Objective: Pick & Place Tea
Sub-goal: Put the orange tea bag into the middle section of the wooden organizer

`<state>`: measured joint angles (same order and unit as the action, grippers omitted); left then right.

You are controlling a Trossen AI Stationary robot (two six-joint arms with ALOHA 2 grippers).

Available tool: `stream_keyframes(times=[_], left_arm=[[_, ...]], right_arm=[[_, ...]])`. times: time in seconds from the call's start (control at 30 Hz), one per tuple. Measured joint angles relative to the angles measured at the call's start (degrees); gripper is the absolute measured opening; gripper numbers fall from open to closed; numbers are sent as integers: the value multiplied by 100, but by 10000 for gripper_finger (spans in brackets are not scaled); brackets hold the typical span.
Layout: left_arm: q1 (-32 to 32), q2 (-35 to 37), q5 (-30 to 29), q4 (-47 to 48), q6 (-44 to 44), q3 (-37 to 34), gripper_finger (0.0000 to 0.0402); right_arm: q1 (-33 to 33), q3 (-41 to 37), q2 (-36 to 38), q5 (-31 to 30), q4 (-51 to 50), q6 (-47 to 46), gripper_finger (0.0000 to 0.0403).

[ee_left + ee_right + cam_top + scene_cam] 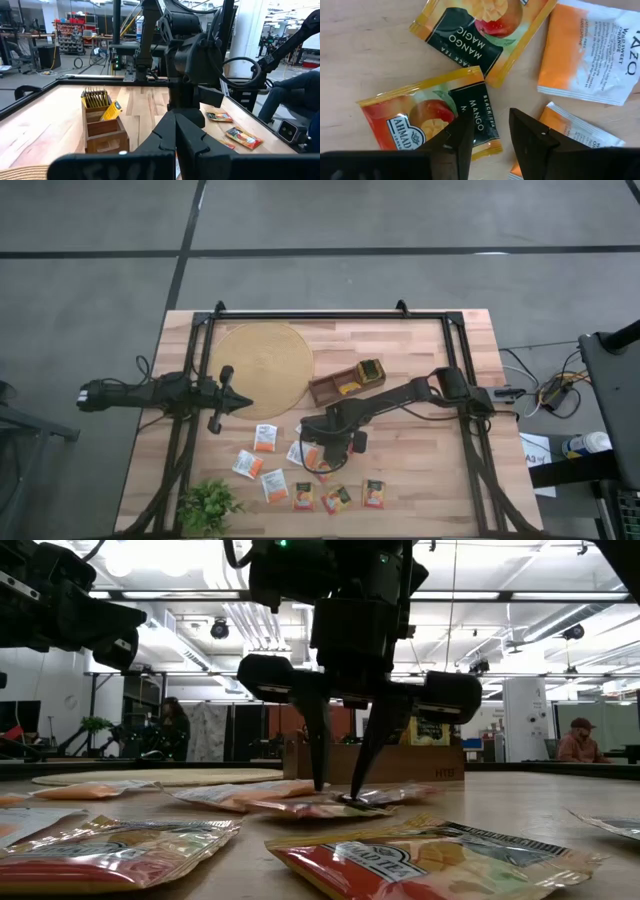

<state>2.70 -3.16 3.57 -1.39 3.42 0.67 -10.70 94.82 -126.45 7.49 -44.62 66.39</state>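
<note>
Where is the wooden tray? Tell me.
In the high view the wooden tray lies mid-table, just right of the round woven mat and beyond the scattered tea sachets, with the right gripper low over those sachets.

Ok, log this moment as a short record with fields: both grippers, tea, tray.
right gripper: open, fingertips down astride the edge of a mango tea sachet lying flat on the table
left gripper: shut, holds nothing, waits beside the round woven mat
loose tea: sachets scattered near the plant
wooden tray: one end packed with sachets
</note>
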Motion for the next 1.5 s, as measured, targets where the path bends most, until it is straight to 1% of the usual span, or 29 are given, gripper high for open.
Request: stream_keyframes(times=[0.2, 0.3, 0.4, 0.57, 0.63, 0.77, 0.9, 1.23, 1.37, 1.5], left_arm=[[0, 0, -2, 2, 0, 1, 0], [-2, 0, -2, 2, 0, 2, 0], [-2, 0, -2, 4, 0, 0, 0], [-2, 0, -2, 4, 0, 1, 0], [-2, 0, -2, 5, 0, 1, 0], [-2, 0, -2, 7, 0, 2, 0], [-2, 0, -2, 7, 0, 1, 0], [-2, 1, -2, 7, 0, 1, 0], [-2, 2, -2, 7, 0, 2, 0], [-2, 2, -2, 9, 0, 2, 0]], right_arm=[[0, -16, 0, 0, -7, -39, 120], [-2, -38, 0, 2, -57, -37, 109], [-2, -42, 0, 8, -162, -13, 84], [-2, -43, 2, 4, -162, 0, 24], [-2, -49, 2, 3, -165, 0, 12], [-2, -43, 4, -48, -173, -4, 8], [-4, -43, 15, -316, -171, -8, 8], [-2, -34, 134, -575, -220, -25, 8], [-2, -32, 322, -921, -194, -432, 8], [-2, -32, 516, -922, -175, -932, 11]])
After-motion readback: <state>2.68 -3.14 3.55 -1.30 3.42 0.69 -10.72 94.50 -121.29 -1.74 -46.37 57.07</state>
